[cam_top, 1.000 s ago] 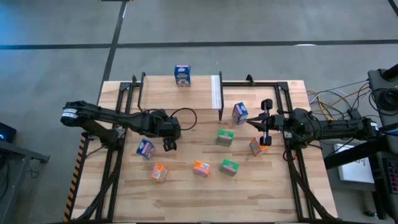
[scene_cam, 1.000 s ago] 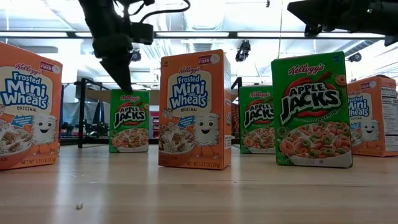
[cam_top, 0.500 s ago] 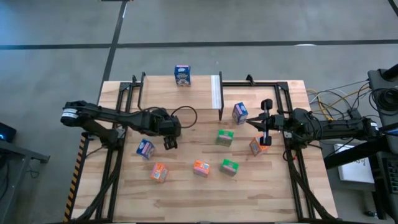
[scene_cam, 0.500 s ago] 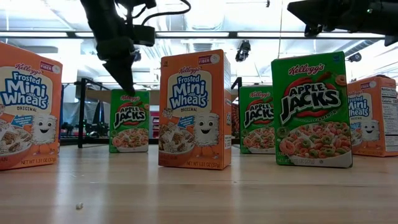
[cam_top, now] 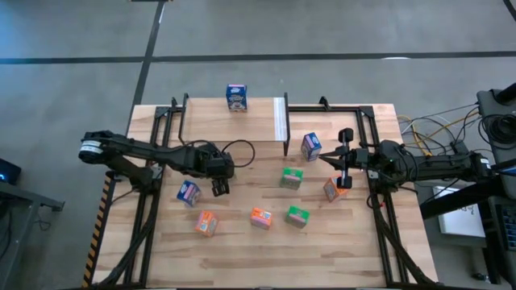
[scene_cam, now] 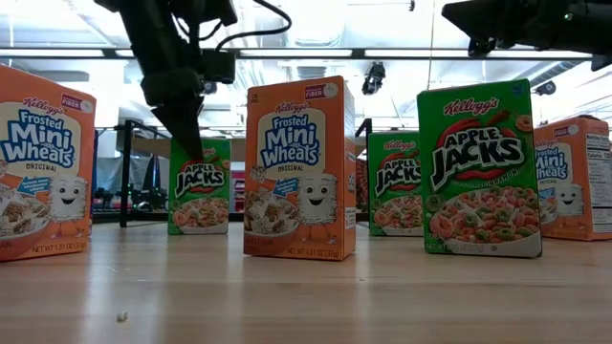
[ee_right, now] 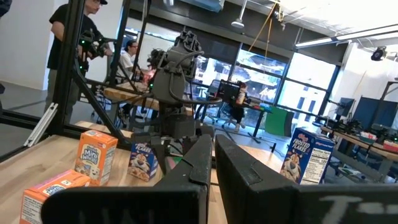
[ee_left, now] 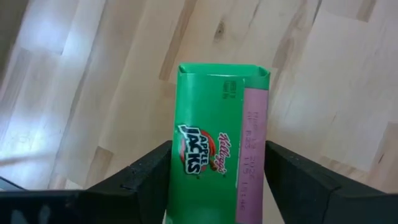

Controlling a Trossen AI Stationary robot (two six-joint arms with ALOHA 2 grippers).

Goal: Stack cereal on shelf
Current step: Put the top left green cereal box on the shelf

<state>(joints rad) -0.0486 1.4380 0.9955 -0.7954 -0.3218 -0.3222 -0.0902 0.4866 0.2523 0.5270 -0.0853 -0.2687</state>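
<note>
My left gripper (cam_top: 219, 188) points down over the table's middle left, open. Its fingers (ee_left: 148, 175) stand on either side of a green Apple Jacks box (ee_left: 219, 106). The box stands upright on the table (scene_cam: 199, 191), and the gripper hides it in the high view. I cannot tell whether the fingers touch it. My right gripper (cam_top: 328, 159) is shut and empty above the table's right side, between a blue box (cam_top: 310, 146) and an orange box (cam_top: 330, 189). The shelf (cam_top: 258, 121) stands at the far edge with a blue box (cam_top: 236, 97) on it.
More boxes stand on the table: blue (cam_top: 188, 192), orange (cam_top: 206, 223), orange (cam_top: 260, 217), green (cam_top: 292, 178) and green (cam_top: 297, 216). Black frame bars (cam_top: 147, 201) run along both table sides. The near strip of the table is bare wood. People show in the room behind (ee_right: 81, 37).
My left gripper has gone down a little toward the green box, and its fingertips now reach the box's top. The boxes have stayed where they were.
</note>
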